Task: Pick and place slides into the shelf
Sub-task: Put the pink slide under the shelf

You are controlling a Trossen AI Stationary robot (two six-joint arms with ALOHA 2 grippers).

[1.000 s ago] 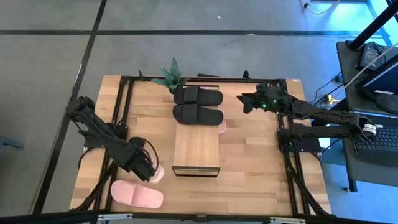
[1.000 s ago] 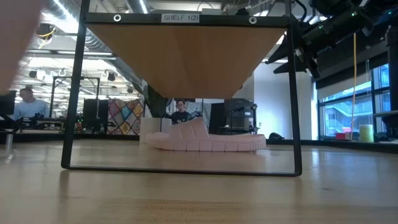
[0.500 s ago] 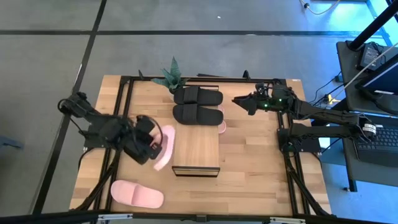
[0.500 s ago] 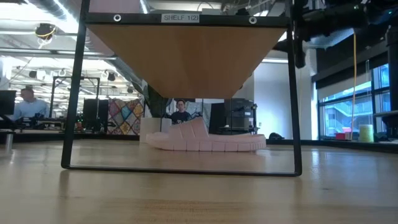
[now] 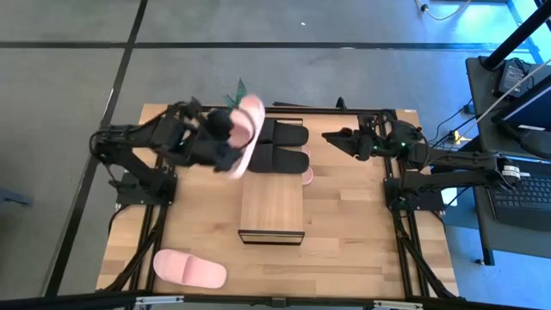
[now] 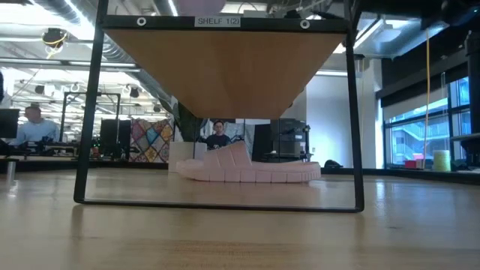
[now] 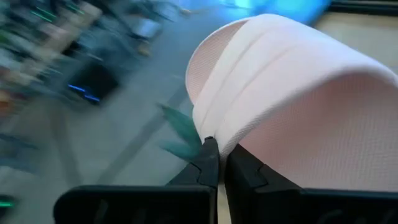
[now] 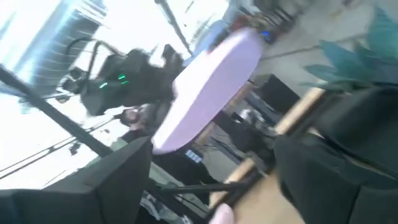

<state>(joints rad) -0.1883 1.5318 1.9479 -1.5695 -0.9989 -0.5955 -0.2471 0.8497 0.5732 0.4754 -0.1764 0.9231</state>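
Observation:
My left gripper (image 5: 225, 142) is raised over the table's far half, shut on a pale pink slide (image 5: 246, 131) that stands tilted on edge above the black pair (image 5: 275, 146). The right wrist view shows this slide (image 8: 211, 81) too. My right gripper (image 5: 331, 136) hovers open, to the right of the black slides. The shelf (image 5: 272, 205) stands mid-table. Two pink slides lie sole-down under it at its far end. Another pink slide (image 5: 189, 269) lies near the table's near left corner. My left gripper pinches the pink slide's strap at its edge (image 7: 214, 140) between its two shut fingers (image 7: 208, 163). The slide is lifted clear of the table and tilted on its side, with its length running from near to far.
A potted plant (image 5: 234, 105) stands at the far edge, just beyond the held slide. The dark frame rails (image 5: 168, 155) run along the table's left and right sides. People sit in the room behind the table (image 6: 217, 135).
My left gripper has lifted the pink slide off the table's near left part and swung it up and toward the far edge, over the black pair. The slide has turned from lying low to standing on edge. My right arm has moved up in the low view.

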